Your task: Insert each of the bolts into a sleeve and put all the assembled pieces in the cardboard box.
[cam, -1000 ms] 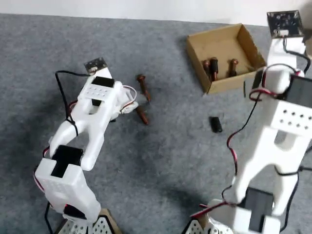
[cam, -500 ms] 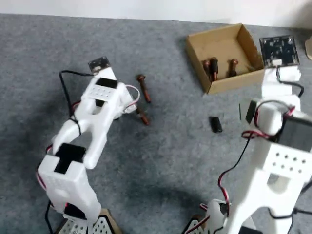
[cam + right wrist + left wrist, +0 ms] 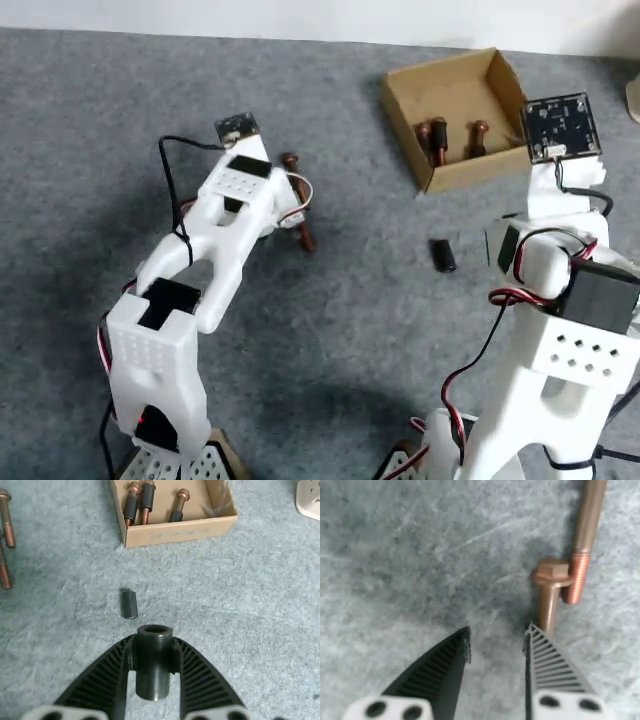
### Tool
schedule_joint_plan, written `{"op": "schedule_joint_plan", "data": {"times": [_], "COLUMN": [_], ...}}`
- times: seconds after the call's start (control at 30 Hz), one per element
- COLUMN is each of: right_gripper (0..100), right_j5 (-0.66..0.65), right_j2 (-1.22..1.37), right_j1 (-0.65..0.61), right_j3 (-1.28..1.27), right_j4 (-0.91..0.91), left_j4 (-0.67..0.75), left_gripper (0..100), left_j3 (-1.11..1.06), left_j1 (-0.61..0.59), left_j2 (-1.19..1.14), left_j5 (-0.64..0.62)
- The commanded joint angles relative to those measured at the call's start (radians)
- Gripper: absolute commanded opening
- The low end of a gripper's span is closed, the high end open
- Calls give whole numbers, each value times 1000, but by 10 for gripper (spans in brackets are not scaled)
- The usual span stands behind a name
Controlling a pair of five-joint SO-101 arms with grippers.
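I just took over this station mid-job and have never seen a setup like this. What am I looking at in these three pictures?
Two white robot arms sit side by side on a grey carpet. The wide picture comes from a fixed camera looking down. The other two come from a camera on each arm's wrist. The left tool is open over the carpet, beside two loose bolts. The right tool is shut on a black sleeve. A second sleeve lies loose on the carpet near the cardboard box, which holds three bolts already in sleeves.
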State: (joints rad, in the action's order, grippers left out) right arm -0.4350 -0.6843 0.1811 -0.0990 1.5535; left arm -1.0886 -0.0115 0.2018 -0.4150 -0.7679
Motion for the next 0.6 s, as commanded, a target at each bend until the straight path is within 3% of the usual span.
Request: {"op": "schedule_joint_plan", "data": {"times": [0.0,0.13,0.57], "right_gripper": [6,6,6], "right_j5": [-9,-11,-11], "right_j2": [-16,-16,-15], "right_j1": [-4,-4,-5], "right_j3": [2,2,1], "right_j4": [-22,-41,-54], "left_j4": [-34,-25,229], "left_gripper": [175,175,171], "left_j3": [53,54,53], "left_j1": [35,31,39], "left_j2": [101,114,-73], "left_j5": [-8,-9,-11]}}
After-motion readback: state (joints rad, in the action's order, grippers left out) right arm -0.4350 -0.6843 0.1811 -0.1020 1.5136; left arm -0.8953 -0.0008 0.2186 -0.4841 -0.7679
